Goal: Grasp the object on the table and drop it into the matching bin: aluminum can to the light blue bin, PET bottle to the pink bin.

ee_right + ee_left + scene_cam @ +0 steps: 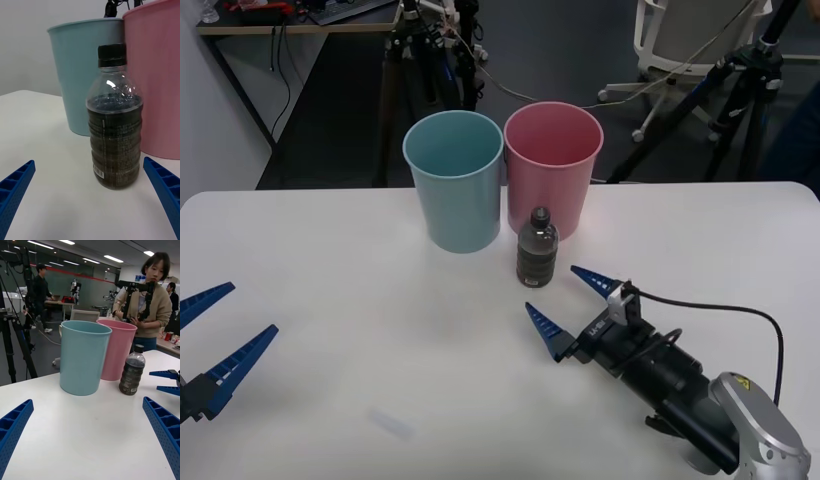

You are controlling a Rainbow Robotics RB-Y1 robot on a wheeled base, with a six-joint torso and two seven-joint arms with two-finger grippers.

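Observation:
A small clear PET bottle with a dark cap and dark label stands upright on the white table, just in front of the pink bin. The light blue bin stands beside the pink one, to its left. My right gripper is open, low over the table, a short way in front of the bottle and pointed at it, not touching. My left gripper is open near the table's left front edge.
Behind the table's far edge stand tripod legs and a white chair base. A black cable loops over the table at my right arm. Bare tabletop lies between the two grippers.

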